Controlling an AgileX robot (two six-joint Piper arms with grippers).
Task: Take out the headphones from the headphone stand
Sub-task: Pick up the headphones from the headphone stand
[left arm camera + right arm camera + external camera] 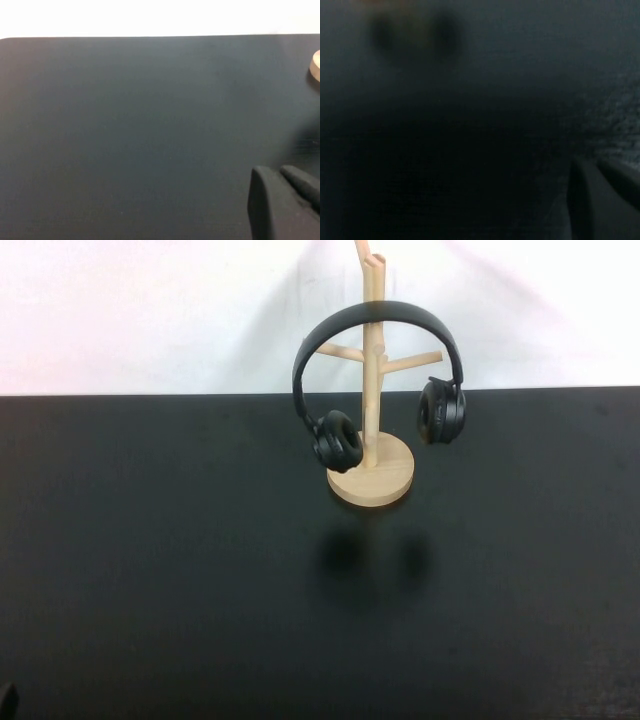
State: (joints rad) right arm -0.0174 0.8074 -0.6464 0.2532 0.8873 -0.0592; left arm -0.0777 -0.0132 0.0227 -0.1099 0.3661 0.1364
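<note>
The black headphones (378,312) hang by their headband over the light wooden headphone stand (372,390), with one ear cup (337,440) on the left of the post and the other (442,411) on the right. The stand's round base (371,480) rests on the black table at the back centre. Its edge also shows in the left wrist view (316,65). My left gripper (275,170) is shut and empty, low over the table at the near left corner (6,700). My right gripper (592,162) is shut and empty, low over the table, and is out of the high view.
The black table (200,590) runs wide in front of the stand, and the headphones' dim reflection (375,555) lies on it. A white wall (150,310) stands behind the table's far edge.
</note>
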